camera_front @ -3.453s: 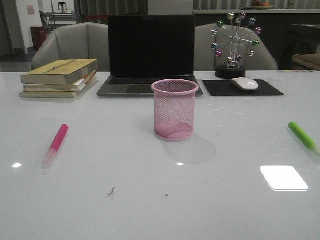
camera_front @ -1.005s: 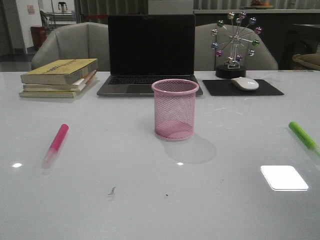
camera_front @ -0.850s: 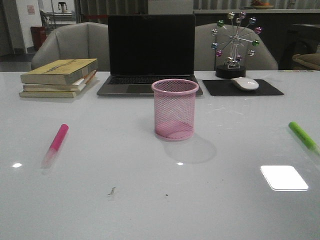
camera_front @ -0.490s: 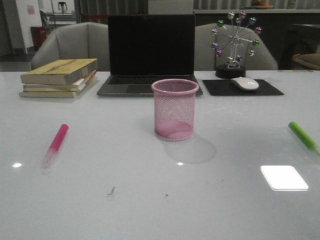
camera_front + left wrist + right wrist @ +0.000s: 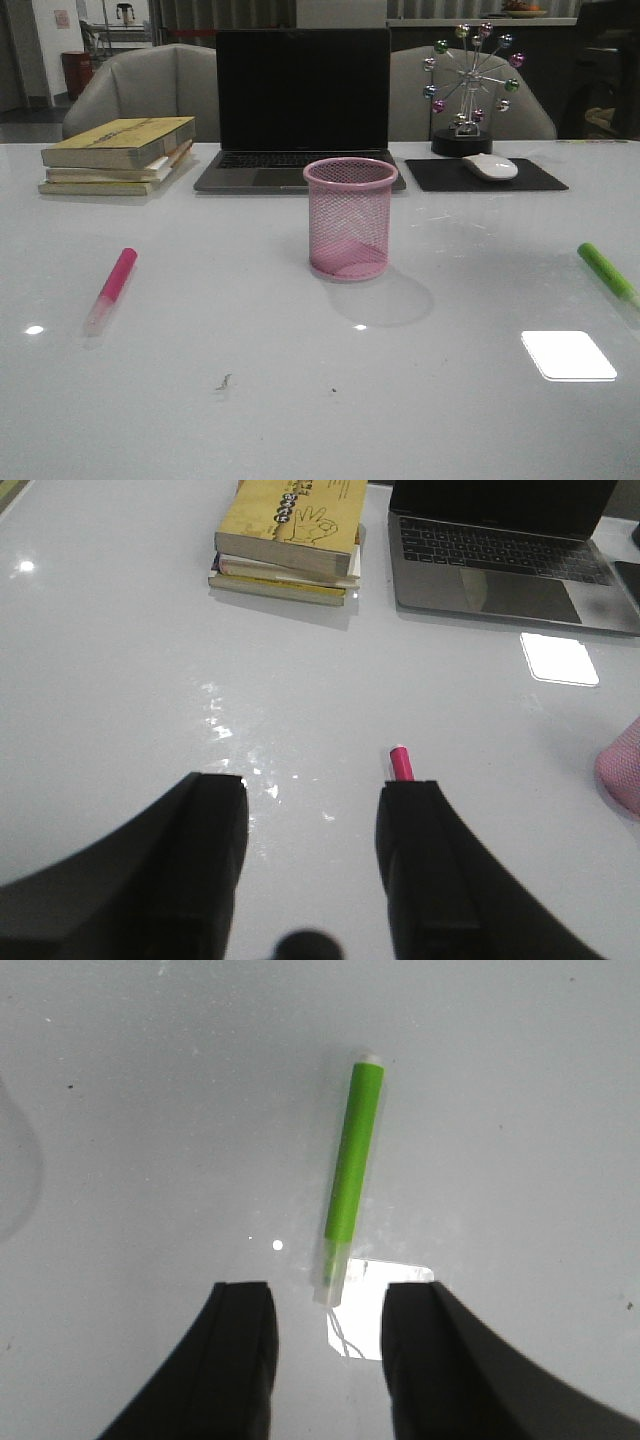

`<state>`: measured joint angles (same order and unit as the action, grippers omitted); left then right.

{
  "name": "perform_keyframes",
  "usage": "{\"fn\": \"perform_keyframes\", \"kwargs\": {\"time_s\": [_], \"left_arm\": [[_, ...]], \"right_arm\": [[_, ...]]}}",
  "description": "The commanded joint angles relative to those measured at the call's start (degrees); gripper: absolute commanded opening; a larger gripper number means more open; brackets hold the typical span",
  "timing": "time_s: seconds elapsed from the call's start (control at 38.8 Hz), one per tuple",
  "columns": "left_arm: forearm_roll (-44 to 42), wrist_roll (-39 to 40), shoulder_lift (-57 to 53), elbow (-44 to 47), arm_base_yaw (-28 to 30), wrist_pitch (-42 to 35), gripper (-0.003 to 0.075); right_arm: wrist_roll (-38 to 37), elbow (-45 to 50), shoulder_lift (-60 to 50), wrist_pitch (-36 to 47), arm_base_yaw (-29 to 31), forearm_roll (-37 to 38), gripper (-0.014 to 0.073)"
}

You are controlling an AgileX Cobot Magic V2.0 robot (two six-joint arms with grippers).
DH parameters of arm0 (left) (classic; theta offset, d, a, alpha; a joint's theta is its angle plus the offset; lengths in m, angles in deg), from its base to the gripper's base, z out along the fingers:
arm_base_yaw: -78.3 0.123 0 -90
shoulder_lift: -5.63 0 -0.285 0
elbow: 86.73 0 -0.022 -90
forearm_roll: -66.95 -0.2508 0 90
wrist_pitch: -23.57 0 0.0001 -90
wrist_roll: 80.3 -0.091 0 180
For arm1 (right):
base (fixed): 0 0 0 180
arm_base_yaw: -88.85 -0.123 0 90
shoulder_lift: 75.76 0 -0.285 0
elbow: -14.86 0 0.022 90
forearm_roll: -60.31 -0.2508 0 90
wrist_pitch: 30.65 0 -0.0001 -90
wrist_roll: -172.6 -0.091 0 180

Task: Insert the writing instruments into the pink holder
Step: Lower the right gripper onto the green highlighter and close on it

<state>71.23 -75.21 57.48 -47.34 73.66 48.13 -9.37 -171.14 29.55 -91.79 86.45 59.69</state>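
Observation:
The pink wire-mesh holder point(image 5: 350, 218) stands upright and empty at the table's centre; its edge point(image 5: 623, 768) shows in the left wrist view. The pink marker point(image 5: 112, 288) lies flat on the left; only its magenta end point(image 5: 401, 762) peeks past one finger of my left gripper point(image 5: 317, 795), which hangs open above the table. On the right lies the lime green marker point(image 5: 606, 272). My right gripper point(image 5: 325, 1300) is open above it, and the green marker point(image 5: 350, 1178) has its clear end just ahead of the gap. Neither gripper appears in the front view.
A stack of books point(image 5: 120, 155) sits at the back left, a dark laptop point(image 5: 302, 110) behind the holder, a mouse point(image 5: 489, 167) on a black pad and a wheel ornament point(image 5: 470, 88) at the back right. Light glare point(image 5: 568, 355) marks the glossy table.
Nothing on the table has moved. A dark shape has come into the far top right corner of the front view.

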Motion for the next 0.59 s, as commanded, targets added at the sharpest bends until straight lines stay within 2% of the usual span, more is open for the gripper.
{"fn": "perform_keyframes", "kwargs": {"time_s": [0.0, 0.57], "left_arm": [[0.5, 0.1, -0.1, -2.0, 0.2, -3.2, 0.0385], [0.5, 0.1, -0.1, -2.0, 0.2, -2.9, 0.0385]], "right_arm": [[0.0, -2.0, 0.0, 4.1, 0.7, 1.2, 0.0388], [-0.1, -2.2, 12.0, 12.0, 2.3, 0.6, 0.0388]]}}
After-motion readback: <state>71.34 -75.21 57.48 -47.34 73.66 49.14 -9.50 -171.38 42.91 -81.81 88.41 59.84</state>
